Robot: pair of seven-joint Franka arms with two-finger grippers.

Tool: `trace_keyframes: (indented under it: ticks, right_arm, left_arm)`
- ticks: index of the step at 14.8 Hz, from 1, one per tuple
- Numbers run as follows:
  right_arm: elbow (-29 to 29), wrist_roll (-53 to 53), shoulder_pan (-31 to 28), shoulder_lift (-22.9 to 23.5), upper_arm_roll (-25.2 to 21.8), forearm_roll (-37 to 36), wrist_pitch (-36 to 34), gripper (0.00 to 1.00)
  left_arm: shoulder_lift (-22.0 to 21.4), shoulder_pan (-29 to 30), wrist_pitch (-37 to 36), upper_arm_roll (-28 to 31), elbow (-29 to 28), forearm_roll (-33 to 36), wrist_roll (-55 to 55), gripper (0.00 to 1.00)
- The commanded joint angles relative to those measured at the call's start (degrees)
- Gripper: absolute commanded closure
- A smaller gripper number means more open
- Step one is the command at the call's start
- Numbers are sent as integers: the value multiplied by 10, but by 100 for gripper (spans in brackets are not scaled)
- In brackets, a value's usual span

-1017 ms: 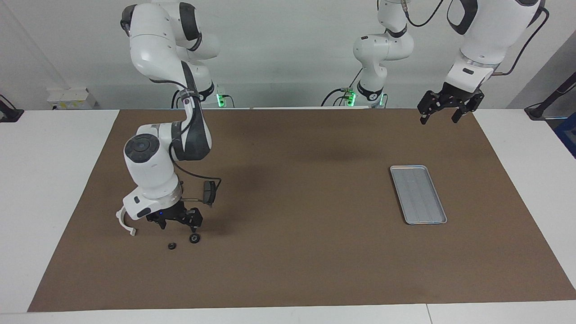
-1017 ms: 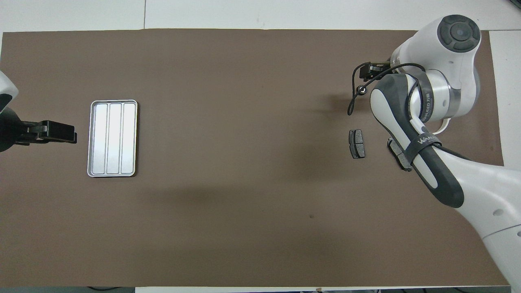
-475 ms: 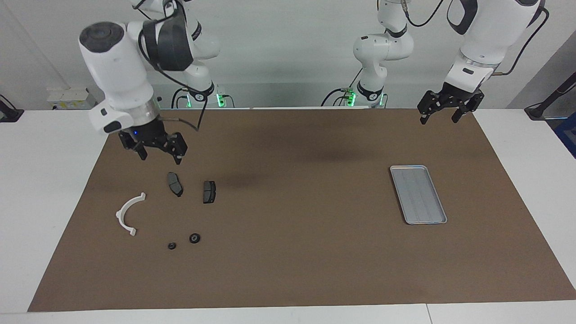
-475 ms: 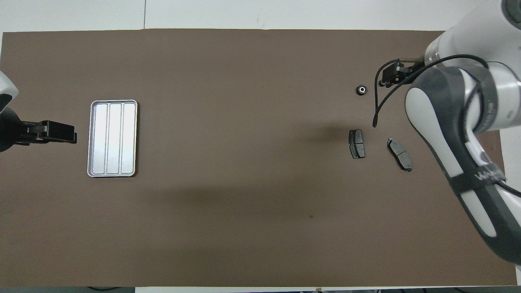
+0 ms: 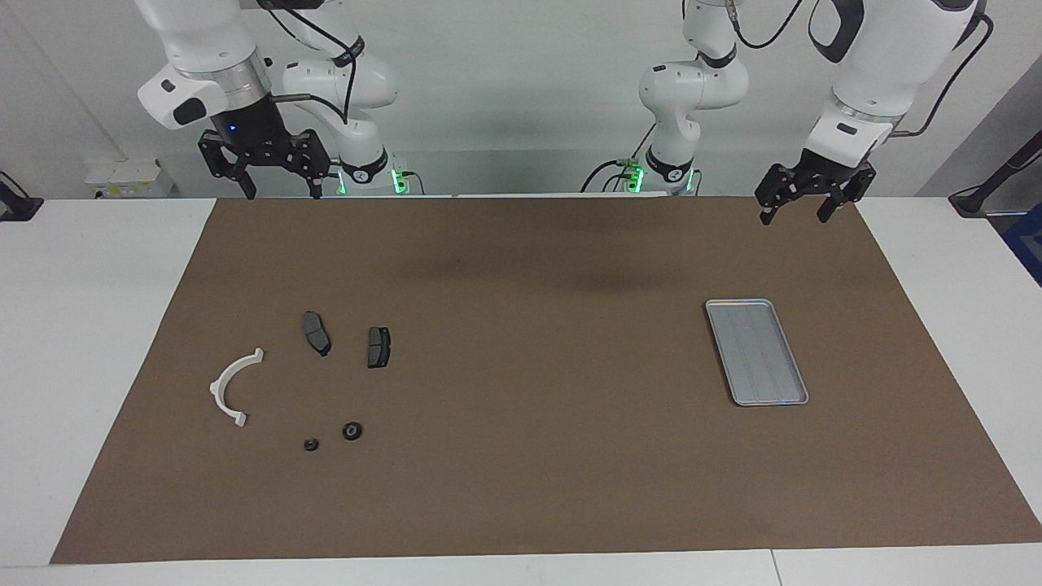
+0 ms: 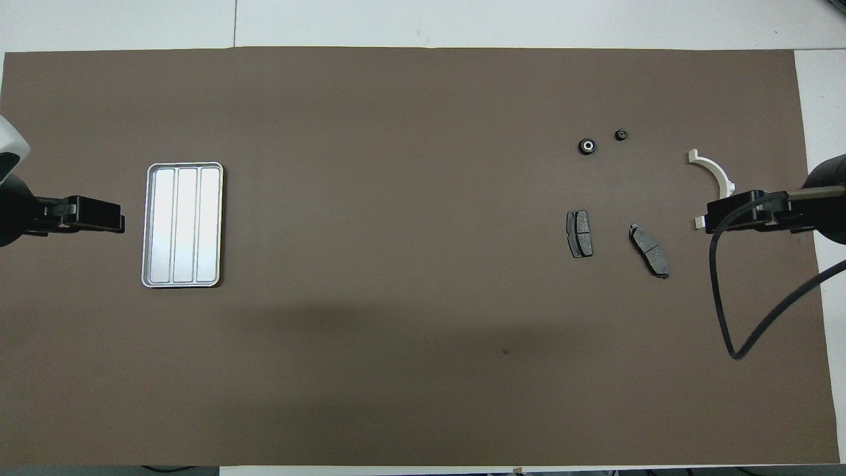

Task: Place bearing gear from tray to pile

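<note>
The silver ribbed tray [image 5: 757, 352] lies empty toward the left arm's end of the table, also in the overhead view [image 6: 183, 225]. The pile lies toward the right arm's end: a white half-ring bracket [image 5: 232, 387] [image 6: 714, 177] and two dark brake pads [image 5: 316, 332] [image 5: 378, 347]. A black bearing gear [image 5: 352, 430] [image 6: 587, 146] lies on the mat farther from the robots than the pads, with a smaller black gear [image 5: 310, 444] [image 6: 621, 135] beside it. My right gripper [image 5: 281, 191] [image 6: 710, 217] is open, empty and raised. My left gripper [image 5: 794, 216] [image 6: 119, 218] is open and empty, and that arm waits raised.
A brown mat [image 5: 521, 472] covers most of the white table [image 5: 81, 325]. The right arm's black cable [image 6: 727, 317] hangs over the mat at that arm's end. Both arm bases stand at the table edge nearest the robots.
My right gripper rose from the bearing gear and drew back toward its base, empty. The gear stays on the mat by the pile. The left arm has not moved.
</note>
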Motion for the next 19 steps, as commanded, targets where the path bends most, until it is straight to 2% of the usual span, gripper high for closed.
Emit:
trace_keyframes:
  ticks: [1, 5, 19]
  right_arm:
    - [-22, -15, -16, -6, 11, 14, -4, 0]
    - [-42, -16, -22, -1, 12, 10, 29, 0]
    - [-41, -15, -15, 1, 12, 4, 32, 0]
  left_arm:
    - [-17, -3, -1, 3, -15, -1, 2, 0]
    - [-17, -3, -1, 3, -15, -1, 2, 0]
    - [-17, -3, -1, 3, -15, -1, 2, 0]
